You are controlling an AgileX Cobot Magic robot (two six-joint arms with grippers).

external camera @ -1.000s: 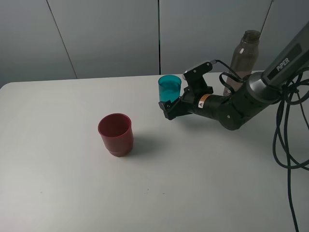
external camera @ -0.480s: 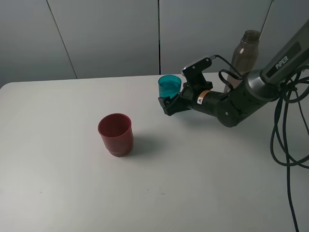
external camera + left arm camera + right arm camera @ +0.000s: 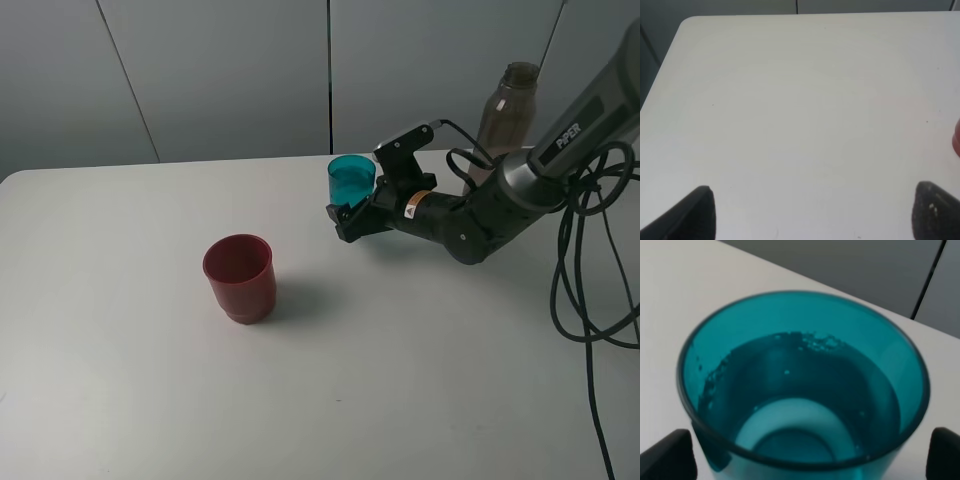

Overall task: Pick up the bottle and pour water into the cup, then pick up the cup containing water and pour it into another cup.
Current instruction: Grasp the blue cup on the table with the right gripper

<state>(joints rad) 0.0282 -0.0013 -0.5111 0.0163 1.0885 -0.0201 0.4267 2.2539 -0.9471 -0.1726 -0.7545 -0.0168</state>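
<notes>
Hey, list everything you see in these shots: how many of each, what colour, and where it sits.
table: one, white, fills the scene
teal cup: one, translucent teal-blue, back centre of the table, holding water
red cup: one, dark red, left of centre, apart from the teal cup
bottle: one, smoky grey-brown, back right, base hidden behind the right arm
cables: several, black, hanging at the right edge
wall panels: grey, behind the table
right arm: one, black, reaching in from the right
right arm fingers: two, black, spread either side of the teal cup
left arm fingers: two, black, spread wide above the table
</notes>
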